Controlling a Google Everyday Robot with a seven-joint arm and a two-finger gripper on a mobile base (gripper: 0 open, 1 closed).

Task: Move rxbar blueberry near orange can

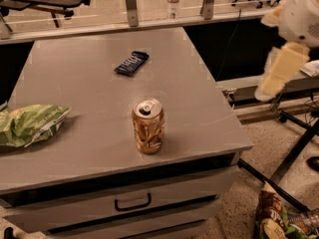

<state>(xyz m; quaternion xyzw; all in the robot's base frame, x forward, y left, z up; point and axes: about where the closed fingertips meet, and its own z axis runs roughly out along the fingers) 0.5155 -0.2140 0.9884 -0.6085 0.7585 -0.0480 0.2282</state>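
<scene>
The rxbar blueberry [131,63], a small dark navy bar, lies flat on the grey table [199,108] toward its far middle. The orange can [148,126] stands upright near the table's front edge, well apart from the bar. My gripper [276,78], pale cream, hangs blurred in the air off the table's right side, at about the height of the bar's row. It is clear of both objects and holds nothing that I can see.
A green chip bag [30,125] lies at the table's left edge. A clear water bottle [173,0] stands on the ledge behind the table. A drawer with a handle [132,202] is below the front edge. Another snack bag [279,218] lies on the floor at the lower right.
</scene>
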